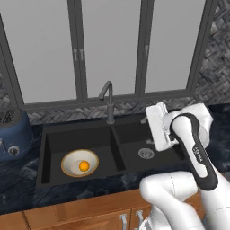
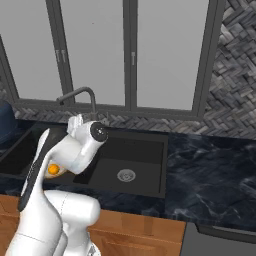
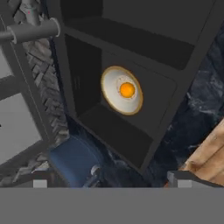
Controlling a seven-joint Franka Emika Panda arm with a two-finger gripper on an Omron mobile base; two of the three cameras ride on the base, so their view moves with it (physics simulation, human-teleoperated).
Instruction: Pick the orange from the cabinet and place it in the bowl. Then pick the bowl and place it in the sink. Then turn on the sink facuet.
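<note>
The bowl with its tan rim lies in the left basin of the black sink, and the orange rests inside it. In the hand view the bowl and the orange sit at mid-frame, far beyond my gripper. Its fingertips stand wide apart, open, with nothing between them. The white hand hovers over the right basin, to the right of the dark gooseneck faucet. From the right base view the arm hides most of the bowl, leaving the orange visible. The cabinet is in view below the sink.
A blue toaster stands on the dark marble counter left of the sink. The right basin holds a round silver drain. Grey-framed windows rise behind the faucet. Wooden drawers with silver handles run below the counter.
</note>
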